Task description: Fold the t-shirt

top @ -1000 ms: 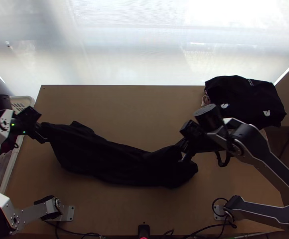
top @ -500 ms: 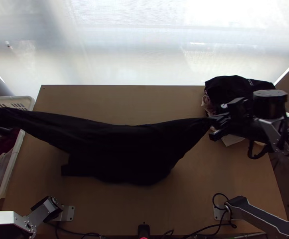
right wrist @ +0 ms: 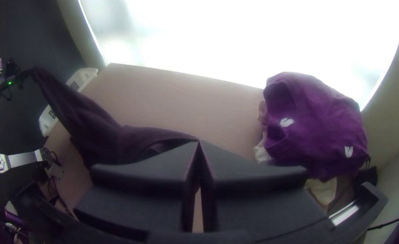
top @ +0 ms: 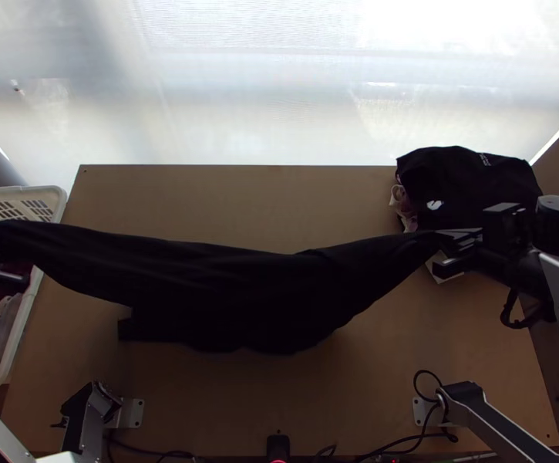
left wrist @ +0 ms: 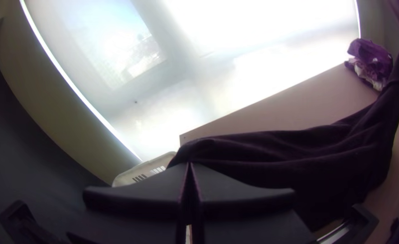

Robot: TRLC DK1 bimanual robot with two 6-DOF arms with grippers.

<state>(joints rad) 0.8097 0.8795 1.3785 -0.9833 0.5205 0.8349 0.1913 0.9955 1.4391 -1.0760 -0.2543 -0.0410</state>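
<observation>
jaws on both arms are closed on the black t-shirt (top: 240, 285): the left gripper (left wrist: 189, 165) pinches one end at its tips, out over the white basket (top: 57, 202) beside the desk (top: 302, 401), and the right gripper (right wrist: 198, 142) pinches the other end, near the pile of clothes (top: 468, 185) at the far right. whether those ends are shoulders, sleeves or hem, i cannot tell.

the t-shirt spans the desk between them, its upper edge dipping gently toward the middle, its body bunched in long creases toward the near side. a small squared bit sticks out at its lower left, so the fabric is not yet flat.

the grippers stand this wide apart, i'd judge, to draw the creases out before any fold; two far-apart holds give one edge to line up by. what is called for next is probably laying the cloth down evenly, with the loose body smoothed out. folding proper seems barely begun. too hard a pull could slip an end free, and a low sweep might catch the pile or the basket.
</observation>
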